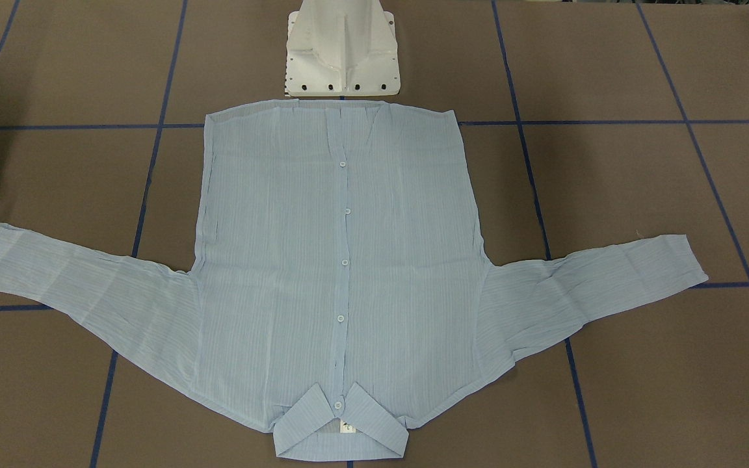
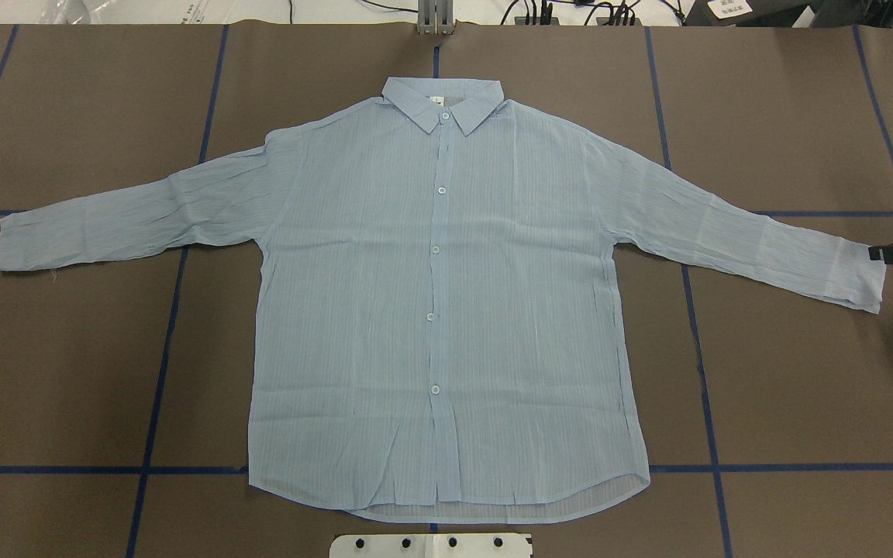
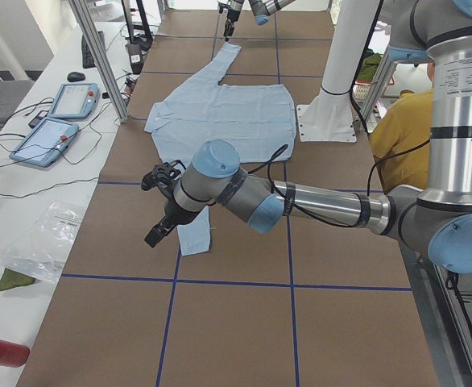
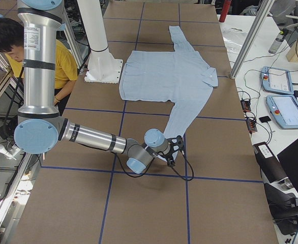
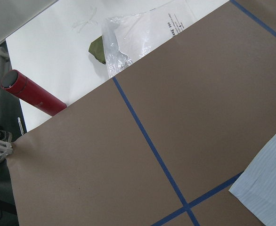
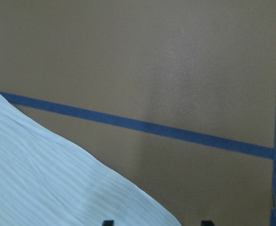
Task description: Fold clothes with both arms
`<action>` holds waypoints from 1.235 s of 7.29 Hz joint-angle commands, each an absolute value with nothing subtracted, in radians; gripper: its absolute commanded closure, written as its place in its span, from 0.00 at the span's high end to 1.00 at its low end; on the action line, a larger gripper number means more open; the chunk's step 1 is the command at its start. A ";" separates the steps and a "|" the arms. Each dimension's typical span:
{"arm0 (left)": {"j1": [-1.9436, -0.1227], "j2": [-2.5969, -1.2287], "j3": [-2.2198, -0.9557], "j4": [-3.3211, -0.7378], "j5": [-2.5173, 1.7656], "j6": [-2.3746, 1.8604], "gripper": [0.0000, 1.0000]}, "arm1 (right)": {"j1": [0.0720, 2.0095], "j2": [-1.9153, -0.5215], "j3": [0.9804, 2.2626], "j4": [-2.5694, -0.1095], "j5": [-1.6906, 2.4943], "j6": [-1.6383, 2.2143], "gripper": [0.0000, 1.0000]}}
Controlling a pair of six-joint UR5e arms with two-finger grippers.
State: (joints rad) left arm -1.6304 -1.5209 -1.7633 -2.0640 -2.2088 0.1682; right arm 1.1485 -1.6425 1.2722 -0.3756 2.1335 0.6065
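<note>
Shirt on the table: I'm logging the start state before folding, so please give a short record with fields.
garment: pale-blue striped long-sleeved shirt, flat, buttons up, unfolded
collar: away from white pedestal base
sleeves: both spread outward
left claw: black, two-finger, above table beyond left cuff, not touching; opening unclear
right claw: black, at right cuff edge, open
surface: brown table cover, blue tape lines

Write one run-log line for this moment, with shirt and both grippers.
shirt: flat, sleeves spread | right gripper: jaws open at one cuff | left gripper: near other cuff, jaws unclear | fold: not started
</note>
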 commanded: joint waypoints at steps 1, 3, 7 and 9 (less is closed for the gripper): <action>-1.631 -1.511 -1.764 -2.066 -2.209 0.169 1.00 | 1.137 -1.641 1.243 -0.368 2.121 0.586 0.65; -1.631 -1.508 -1.764 -2.066 -2.209 0.170 1.00 | 1.120 -1.640 1.241 -0.368 2.088 0.586 0.60; -1.631 -1.508 -1.763 -2.066 -2.209 0.172 1.00 | 1.117 -1.640 1.239 -0.368 2.085 0.589 0.00; -1.631 -1.508 -1.763 -2.066 -2.209 0.172 1.00 | 1.117 -1.643 1.244 -0.367 2.088 0.588 0.00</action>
